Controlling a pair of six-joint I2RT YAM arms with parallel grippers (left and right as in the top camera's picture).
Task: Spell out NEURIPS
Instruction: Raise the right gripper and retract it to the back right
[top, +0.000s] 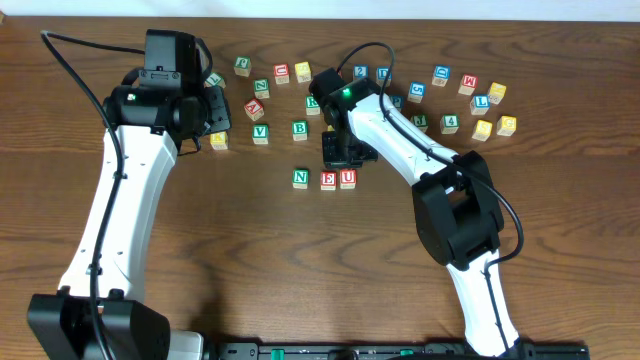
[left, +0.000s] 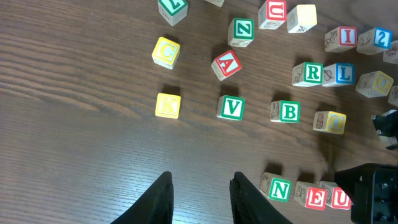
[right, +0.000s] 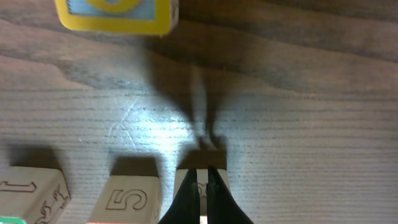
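Three cubes stand in a row at mid-table: green N (top: 300, 178), red E (top: 328, 180) and red U (top: 347, 178). My right gripper (top: 340, 160) hovers just behind that row. It is shut with nothing between its fingers, and its tips (right: 203, 173) are just behind the U cube (right: 219, 177). A green R cube (left: 309, 73) and a red I cube (left: 345, 37) stand further back among the loose cubes. My left gripper (left: 200, 180) is open and empty above bare table, in front of the yellow K (left: 168, 106) and green V (left: 231, 107).
Loose letter cubes lie scattered along the far half of the table, among them green B (top: 299, 129), red A (left: 226, 63), a second green N (left: 241, 30) and a yellow cube (right: 112, 15) just behind my right gripper. Another cluster (top: 480, 100) sits at the far right.
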